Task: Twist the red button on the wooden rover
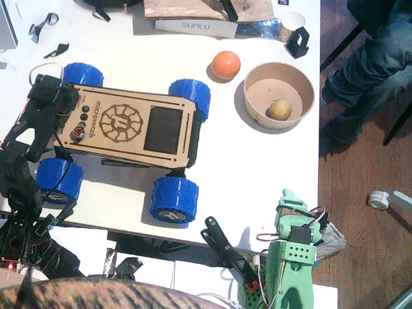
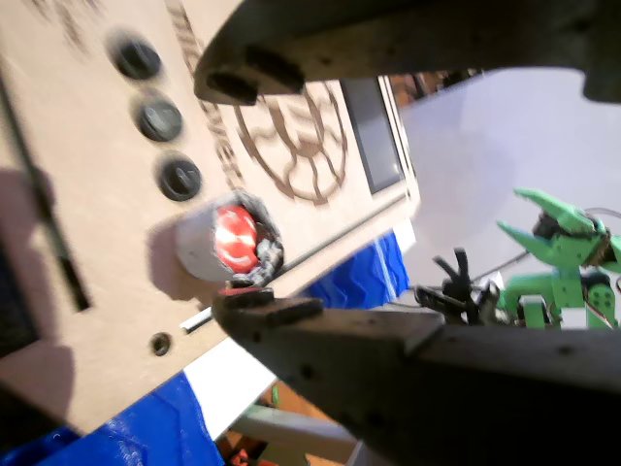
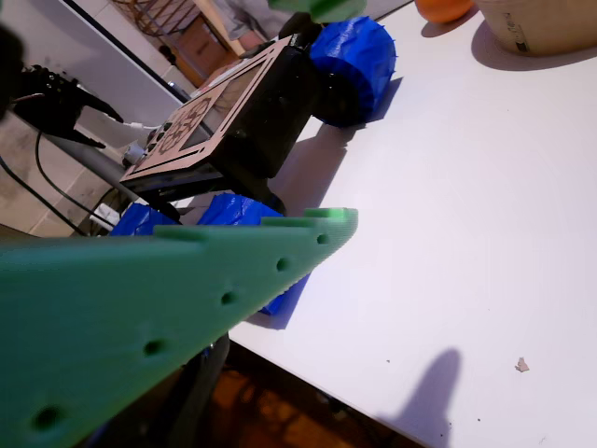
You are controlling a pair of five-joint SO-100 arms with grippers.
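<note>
The wooden rover (image 1: 129, 125) stands on the white table on blue wheels, with a gear emblem and a black panel. Its red button (image 1: 78, 132) sits near the left end, below a row of small black buttons. My left black gripper (image 1: 64, 106) hangs over that end. In a wrist view the left gripper (image 2: 247, 194) is open, one jaw on each side of the red button (image 2: 235, 240), and the lower jaw's tip is right next to its metal ring. My right green gripper (image 1: 288, 201) rests at the table's front edge, far from the rover (image 3: 219, 112), and looks open (image 3: 334, 112).
An orange ball (image 1: 225, 64) lies behind the rover. To its right stands a tan bowl (image 1: 308, 87) holding a small yellowish lump (image 1: 279, 109). A black stand (image 1: 297, 42) and a SUNLU box (image 1: 193, 27) line the back edge. A person's legs (image 1: 380, 58) are right of the table.
</note>
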